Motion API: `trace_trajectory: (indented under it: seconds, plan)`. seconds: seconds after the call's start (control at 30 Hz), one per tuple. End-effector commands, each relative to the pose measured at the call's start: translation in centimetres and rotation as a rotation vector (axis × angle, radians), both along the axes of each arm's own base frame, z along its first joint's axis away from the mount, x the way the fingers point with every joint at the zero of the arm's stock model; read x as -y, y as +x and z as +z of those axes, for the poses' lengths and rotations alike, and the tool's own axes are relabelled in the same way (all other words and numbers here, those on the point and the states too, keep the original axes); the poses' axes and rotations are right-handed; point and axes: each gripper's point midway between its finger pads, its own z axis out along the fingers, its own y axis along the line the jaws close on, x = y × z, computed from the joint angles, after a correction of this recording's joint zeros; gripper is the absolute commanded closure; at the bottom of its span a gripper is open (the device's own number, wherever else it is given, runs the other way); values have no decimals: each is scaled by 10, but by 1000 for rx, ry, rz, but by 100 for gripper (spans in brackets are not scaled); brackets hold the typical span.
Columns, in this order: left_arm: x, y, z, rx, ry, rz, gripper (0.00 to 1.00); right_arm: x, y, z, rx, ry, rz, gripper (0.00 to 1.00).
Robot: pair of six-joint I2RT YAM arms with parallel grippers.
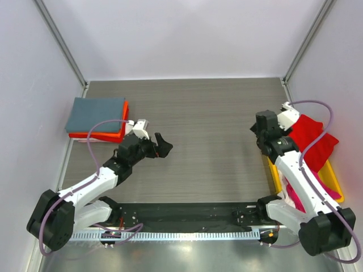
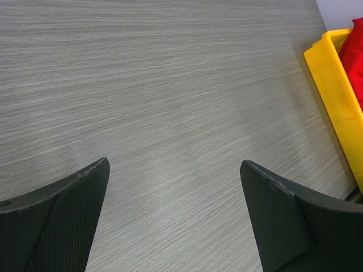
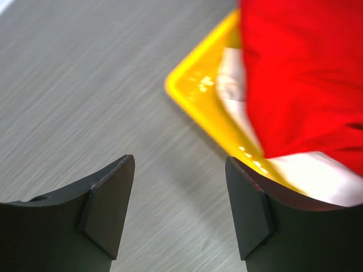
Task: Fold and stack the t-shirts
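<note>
Tray [image 1: 273, 173] yellow, red shirt [image 1: 309, 136] draped over | left fingers [image 2: 57, 221] spread, empty | right fingers [image 3: 105, 212] spread, empty

Folded shirts [image 1: 96, 115] stacked far left — tray [image 1: 274, 174] at right (loose shirts [image 1: 309, 136] heaped in it).

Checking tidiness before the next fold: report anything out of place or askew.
The red t-shirt lies crumpled over the far end of the yellow tray, draping past its rim. On the folded stack, the grey-blue t-shirt sits offset, leaving the orange t-shirt showing along two edges.
</note>
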Motion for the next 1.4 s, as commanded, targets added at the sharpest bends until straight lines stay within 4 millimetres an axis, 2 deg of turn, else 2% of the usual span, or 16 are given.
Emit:
trace_trajectory:
  seconds: [0.0,0.17,0.27,0.43,0.53,0.63,0.8,0.83,0.87,0.9,1.0,1.07,1.1,1.13,1.23,1.37]
  plan:
    - [2,0,15,81,-18,-20,2,44,-15,-3,-45,8,-160,31]
    - [3,-1,15,81,-19,-33,2,70,0,-47,-127,175,-217,47]
    - [6,-2,15,78,-24,-50,2,85,9,-54,-108,184,-271,52]
    - [8,-3,15,79,-26,-59,2,102,22,-67,-121,188,-369,54]
    - [8,-2,15,77,-25,-63,2,116,26,-78,-125,144,-437,40]
    - [11,-3,16,74,-27,-75,2,130,25,-103,-190,124,-502,42]
    - [10,-3,15,71,-23,-76,2,142,23,-112,-201,97,-574,57]
    - [10,-3,16,74,-22,-75,2,143,24,-104,-183,93,-569,64]
    - [10,-3,16,76,-22,-73,2,144,27,-93,-153,91,-565,88]
    - [10,-2,16,76,-22,-72,2,143,27,-83,-136,85,-554,99]
    - [11,-2,17,79,-23,-75,2,137,34,-12,13,4,-515,99]
    - [11,-1,16,75,-20,-74,2,111,43,49,131,-46,-413,99]
    - [11,-1,15,73,-18,-74,2,83,54,81,198,-39,-322,99]
    - [11,-1,15,72,-17,-74,2,70,55,87,204,-44,-266,99]
    - [12,0,14,71,-16,-79,2,11,69,151,338,14,-26,99]
    - [11,1,13,69,-8,-75,2,-90,71,231,485,149,355,99]
